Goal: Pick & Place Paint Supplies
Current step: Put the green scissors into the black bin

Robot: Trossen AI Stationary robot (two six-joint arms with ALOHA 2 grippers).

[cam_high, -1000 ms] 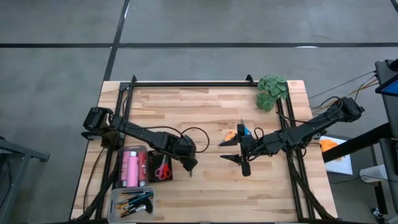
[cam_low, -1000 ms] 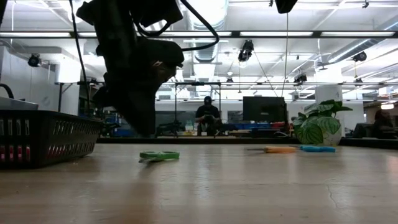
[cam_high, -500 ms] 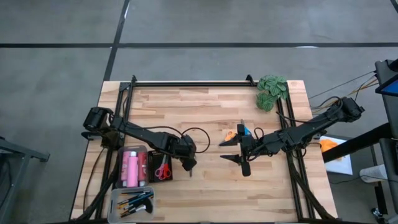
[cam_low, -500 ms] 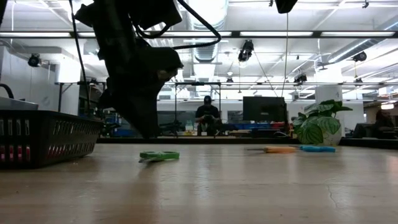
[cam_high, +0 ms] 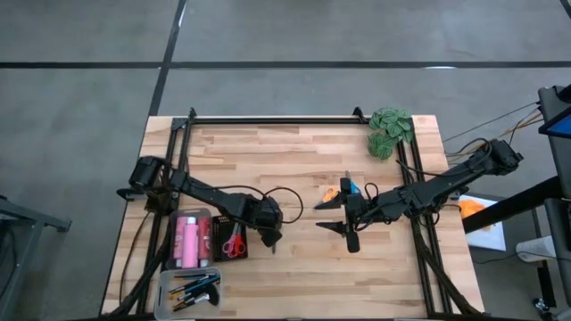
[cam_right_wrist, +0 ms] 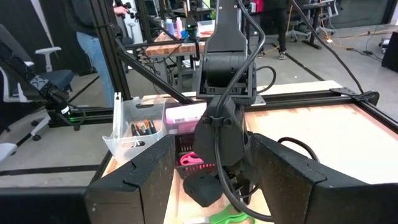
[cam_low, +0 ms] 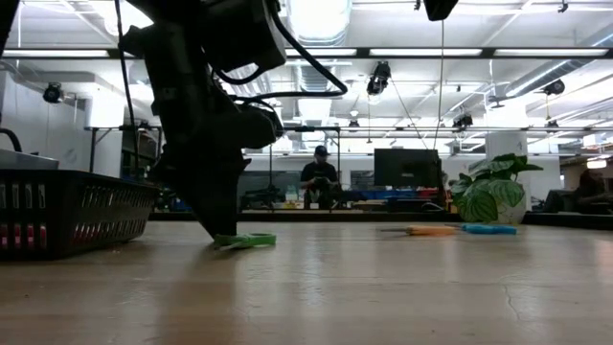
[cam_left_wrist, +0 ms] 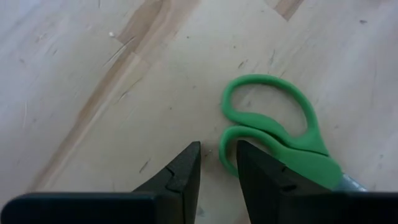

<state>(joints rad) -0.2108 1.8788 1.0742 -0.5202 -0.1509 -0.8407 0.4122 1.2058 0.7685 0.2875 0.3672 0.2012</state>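
Scissors (cam_left_wrist: 280,134), green-handled, lay flat, light and stiff, so your half-open left gripper (cam_left_wrist: 217,163) needed that handle loop.

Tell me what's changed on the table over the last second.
The left claw has come down from above the table to the green scissors, its fingers now slightly apart at the handle loop, not yet gripping. The right claw stayed put, open, and the orange scissors and blue scissors haven't moved.
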